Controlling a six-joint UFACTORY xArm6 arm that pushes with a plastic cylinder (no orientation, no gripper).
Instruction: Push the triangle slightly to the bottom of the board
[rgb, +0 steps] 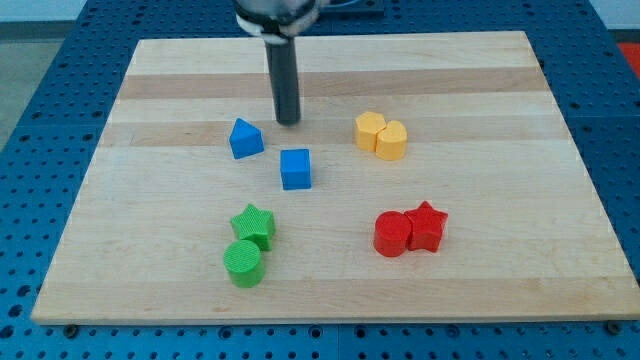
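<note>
My tip (288, 121) ends a straight dark rod that comes down from the view's top; there is no pincer on it, so nothing opens, closes or grips. The tip stands on the wooden board (480, 290), touching no block.

Nearest is the blue triangle (245, 138), the task's thing, just beside the tip at about eight o'clock, apart from it by a narrow strip of bare wood. At six o'clock from the tip, a little farther, sits the blue cube (295, 169), near the triangle but not touching it.

At three o'clock from the tip lie two yellow blocks pressed together: a yellow one of unclear shape (369, 130) and a yellow hexagon-like block (391, 141).

Well apart, toward five o'clock, the red cylinder (391, 234) touches the red star (427, 226). Toward seven o'clock, the green star (254, 225) touches the green cylinder (243, 263) below it.

No brand, label or writing can be read anywhere on the blocks or board.
</note>
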